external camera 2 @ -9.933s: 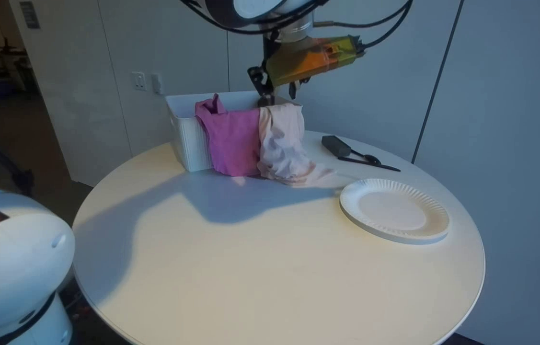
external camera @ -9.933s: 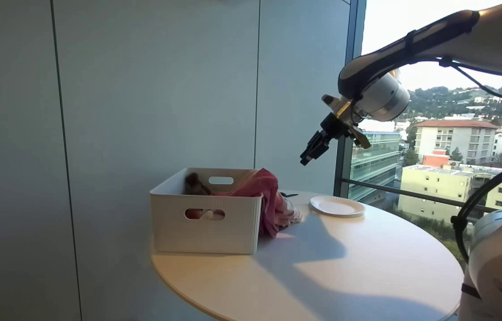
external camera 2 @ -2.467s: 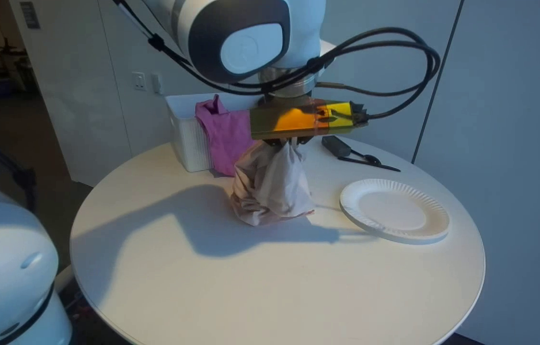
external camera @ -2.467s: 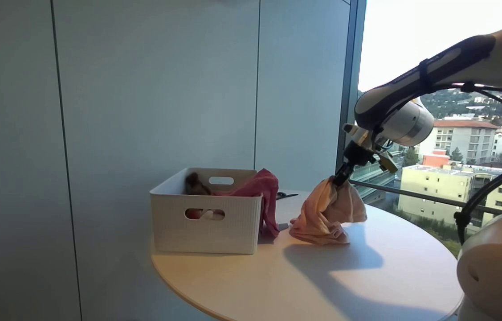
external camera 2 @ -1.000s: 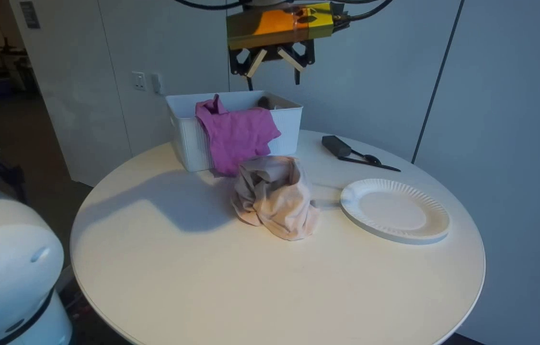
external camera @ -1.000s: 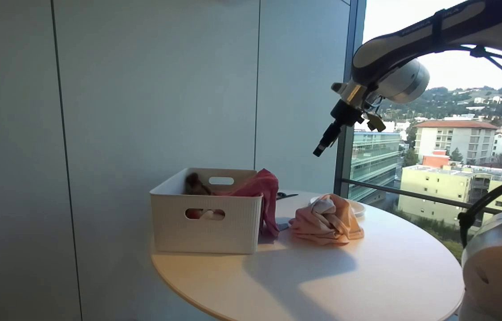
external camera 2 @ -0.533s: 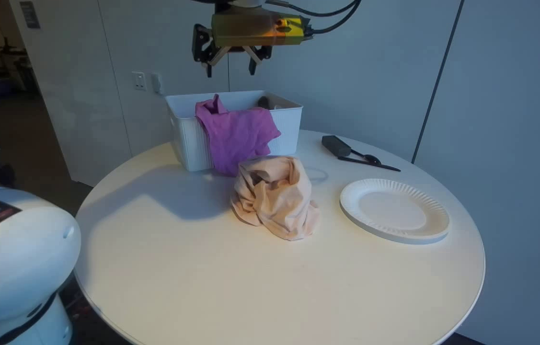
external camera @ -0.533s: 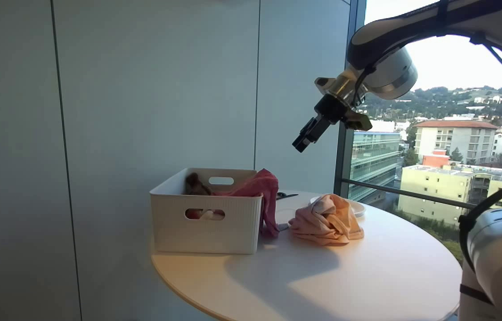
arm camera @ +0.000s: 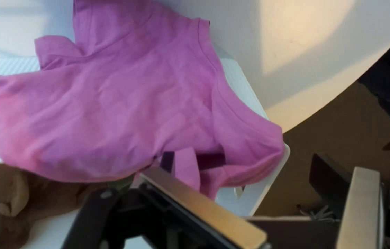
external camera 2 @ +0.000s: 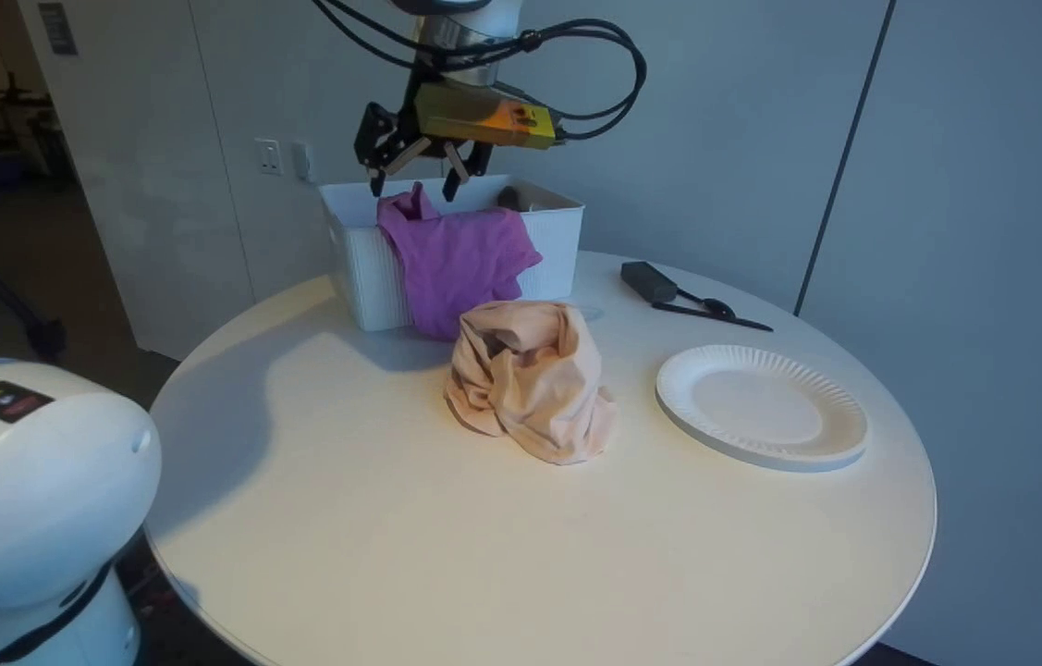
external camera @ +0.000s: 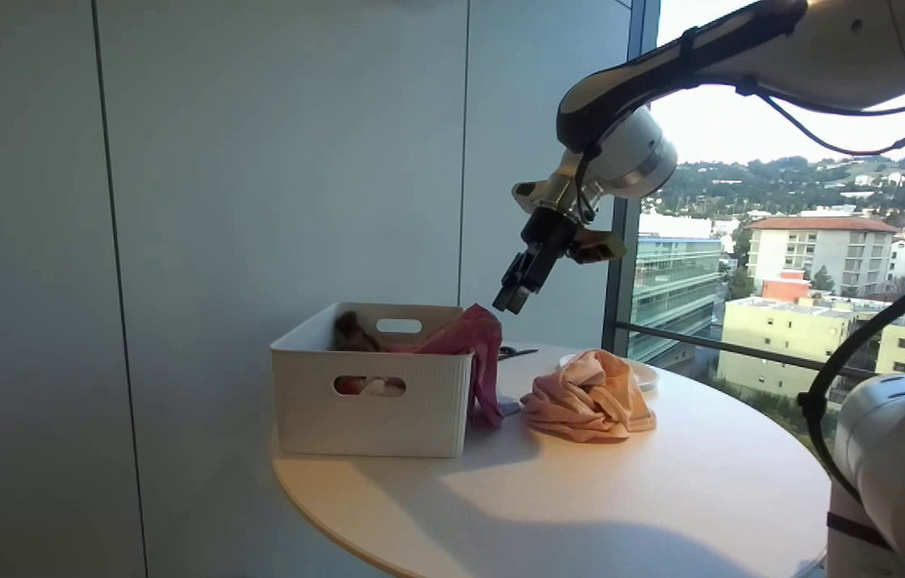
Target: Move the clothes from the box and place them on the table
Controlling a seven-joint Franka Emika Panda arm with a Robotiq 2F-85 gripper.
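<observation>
In an exterior view, at centre, the pink garment (external camera: 486,353) hangs over the box (external camera: 396,421). In an exterior view, upper left, my pincer (external camera 2: 413,189) gapes, empty. In the wrist view, it looks light, limp; I'd pinch its fold (arm camera: 186,166), lower centre.

In an exterior view, the white ribbed box (external camera 2: 562,254) is stood upright toward the far left of the round, pale worktop (external camera 2: 530,555). Over its near rim a magenta garment (external camera 2: 465,264) is draped, partly inside, partly hanging outside. Nearer and further right, a peach garment (external camera 2: 539,393) is heaped, crumpled, on the worktop.
</observation>
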